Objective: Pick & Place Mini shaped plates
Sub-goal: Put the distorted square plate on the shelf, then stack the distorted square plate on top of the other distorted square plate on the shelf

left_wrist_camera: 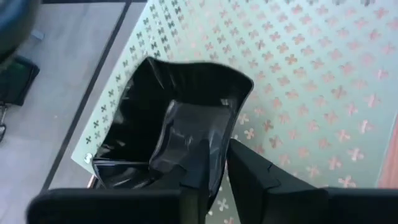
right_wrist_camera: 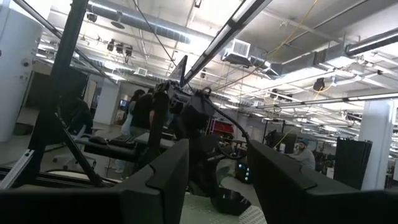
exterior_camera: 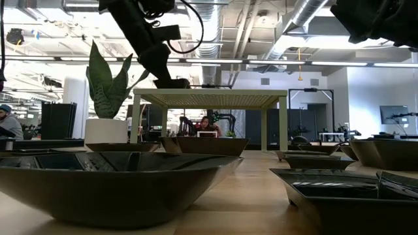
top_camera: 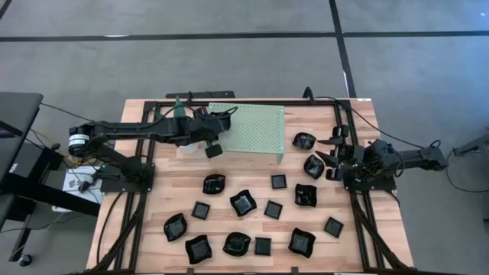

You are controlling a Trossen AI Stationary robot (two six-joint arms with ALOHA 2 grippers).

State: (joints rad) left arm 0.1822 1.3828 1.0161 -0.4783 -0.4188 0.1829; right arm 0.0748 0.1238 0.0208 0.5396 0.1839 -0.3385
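Left gripper [left_wrist_camera: 221, 168] over pale green perforated stand [top_camera: 256, 130], fingers loosely straddling rim of wavy black plate [left_wrist_camera: 168, 118] lying on stand corner; pinching unclear. Right gripper [top_camera: 334, 159] spread, empty, idle high above table plates [top_camera: 243, 202].

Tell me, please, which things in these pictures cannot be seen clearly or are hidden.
- High view: the left gripper over the green stand is too small to show the plate under it.
- Left wrist view: the fingers cover the near rim of the black plate, so contact is unclear.
- Low view: the big near plate hides the plates behind it.
- Right wrist view: the right gripper faces the room; only a sliver of the stand shows.
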